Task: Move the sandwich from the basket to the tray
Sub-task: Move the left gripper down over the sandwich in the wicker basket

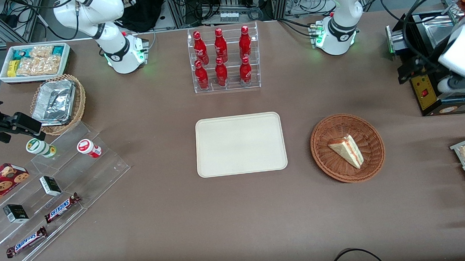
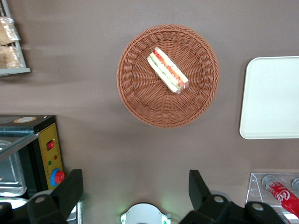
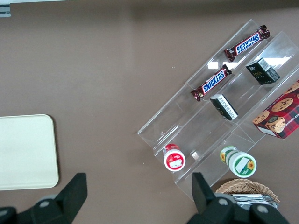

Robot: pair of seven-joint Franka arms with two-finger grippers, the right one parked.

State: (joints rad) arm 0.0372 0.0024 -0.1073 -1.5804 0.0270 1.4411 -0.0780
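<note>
Reddish-brown wicker basket [image 1: 347,148] holds the sandwich [image 1: 347,150], lying on its side, beside the bare cream tray [image 1: 240,144]. The left arm is raised high toward its end of the table; its gripper [image 2: 135,189] hangs well above the basket, fingers [image 2: 70,186] spread wide, holding nothing.

The front view looks steeply down from high above the brown worktop [image 1: 174,229], facing both arm bases and taking in nearly all of it. The left wrist view looks straight down from well above the round reddish-brown wicker basket [image 2: 168,77], its open-fingered black tool [image 2: 135,191] at the frame's edge. The right wrist view looks straight down over the clear acrylic stepped rack [image 3: 224,107]. All three share the flat cream rectangular tray [image 1: 240,144] [image 2: 273,98] [image 3: 25,151].
</note>
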